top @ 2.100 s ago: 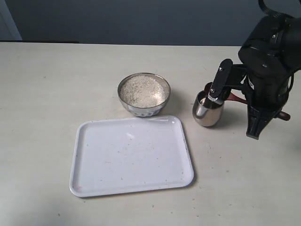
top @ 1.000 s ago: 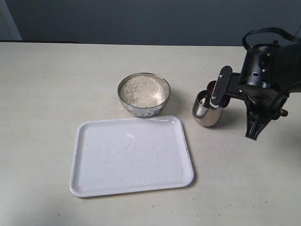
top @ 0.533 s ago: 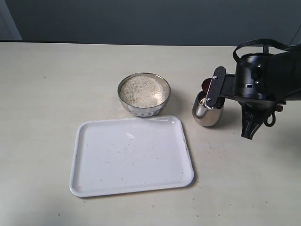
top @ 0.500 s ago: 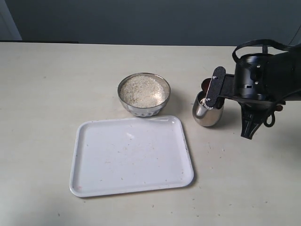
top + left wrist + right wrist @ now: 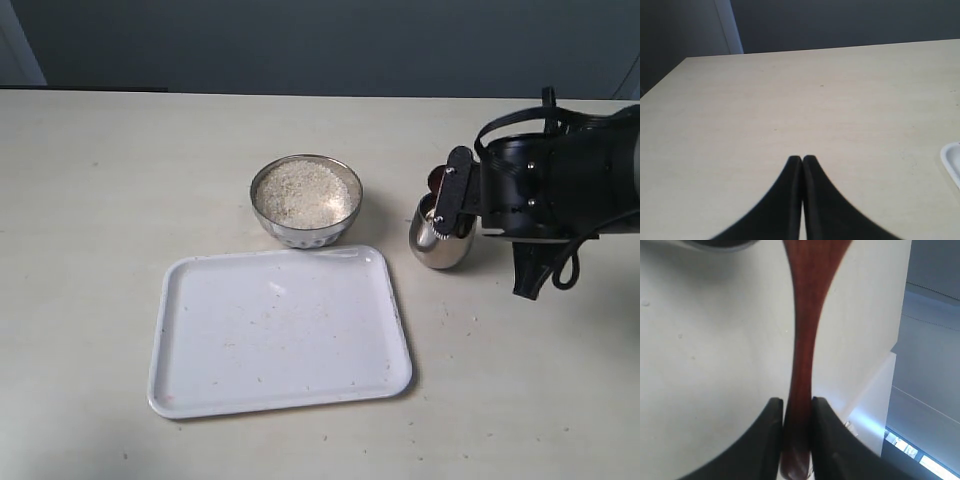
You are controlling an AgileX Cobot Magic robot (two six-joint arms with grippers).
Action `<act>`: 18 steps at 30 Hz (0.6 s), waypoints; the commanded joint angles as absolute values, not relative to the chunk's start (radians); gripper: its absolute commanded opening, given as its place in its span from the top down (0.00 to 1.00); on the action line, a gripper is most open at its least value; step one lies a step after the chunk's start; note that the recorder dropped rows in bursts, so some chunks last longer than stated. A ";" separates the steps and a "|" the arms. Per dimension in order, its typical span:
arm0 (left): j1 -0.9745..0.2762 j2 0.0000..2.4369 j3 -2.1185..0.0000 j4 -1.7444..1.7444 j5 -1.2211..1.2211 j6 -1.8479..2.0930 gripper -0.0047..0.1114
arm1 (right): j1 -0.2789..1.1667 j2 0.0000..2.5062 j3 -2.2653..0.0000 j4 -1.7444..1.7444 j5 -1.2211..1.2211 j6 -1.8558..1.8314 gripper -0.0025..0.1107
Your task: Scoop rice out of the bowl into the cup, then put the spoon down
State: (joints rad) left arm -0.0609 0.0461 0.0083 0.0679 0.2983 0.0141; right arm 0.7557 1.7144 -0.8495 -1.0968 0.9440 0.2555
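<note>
The spoon (image 5: 803, 335) is pinched by its slim handle between the two black fingers of the right gripper (image 5: 797, 402). The jaws are closed tight on the wood, near the handle's end, and the handle widens toward the head as it runs away from them. In the exterior view only a small reddish piece of the spoon (image 5: 437, 180) shows, at the 12 o'clock side of the cup's rim. A black finger crosses the mouth of the cup (image 5: 438, 248), so whether the spoon head sits inside or just above it cannot be told. Nor can it be told how much rice is in the cup.

The cup stands upright on the table (image 5: 110, 200), at 3 o'clock from the bowl (image 5: 306, 234) and clearly apart from it. The bowl is filled nearly to its rim with rice (image 5: 303, 192). At 6 o'clock from the bowl, just beside it, lies a white tray (image 5: 290, 350) with rounded corners. A few loose grains are scattered on the tray and on the table around it.

The right arm (image 5: 560, 185) lies low at 3 o'clock from the cup, its dark bulk close to the tabletop.

The left gripper (image 5: 802, 159) shows only in its own wrist view. Its jaws are pressed together with nothing between them, above bare table, with one corner of the tray (image 5: 952, 160) at the edge of that picture.
</note>
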 commanded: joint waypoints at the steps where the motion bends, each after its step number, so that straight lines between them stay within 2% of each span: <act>1: -0.063 0.047 0.000 0.070 0.290 0.009 0.96 | 0.758 1.713 -0.801 -1.123 0.945 0.303 0.98; 18: -0.063 0.047 0.000 0.070 0.290 0.009 0.96 | 0.794 1.698 -0.772 -1.296 0.953 0.442 0.98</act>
State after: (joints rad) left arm -0.0609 0.0461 0.0083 0.0679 0.2983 0.0141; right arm 0.7771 1.7085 -0.7781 -1.2409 0.9358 0.4196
